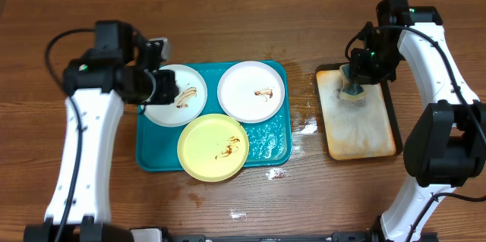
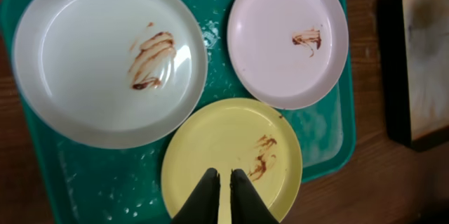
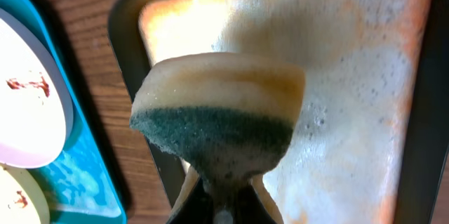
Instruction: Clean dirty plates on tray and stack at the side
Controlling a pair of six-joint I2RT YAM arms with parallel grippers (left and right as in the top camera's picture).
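Plates, three of them, lie on the teal tray (image 1: 267,142) in the middle of the overhead frame. One white plate (image 1: 191,99) is at its upper left and the other white plate (image 1: 251,90) at its upper right. The yellow plate (image 1: 213,147) sits low and centre, hanging over the tray's lower rim, touching or just beside both whites. Each has a brown smear.

My left hand (image 1: 168,86) hangs over the left part of the first white plate. In the wrist view its fingers (image 2: 207,196) are pressed almost together with only a sliver between them, and nothing is pinched there.

My right hand (image 3: 223,180) pinches a sponge (image 3: 217,104), yellow with a dark green layer. It is held over the upper part of the small black-rimmed tray (image 1: 363,132) at the right of the frame, whose beige inside looks wet and foamy. I cannot tell whether the sponge touches it.

Wet patches glint on the wooden surface (image 1: 228,14) between the two trays.
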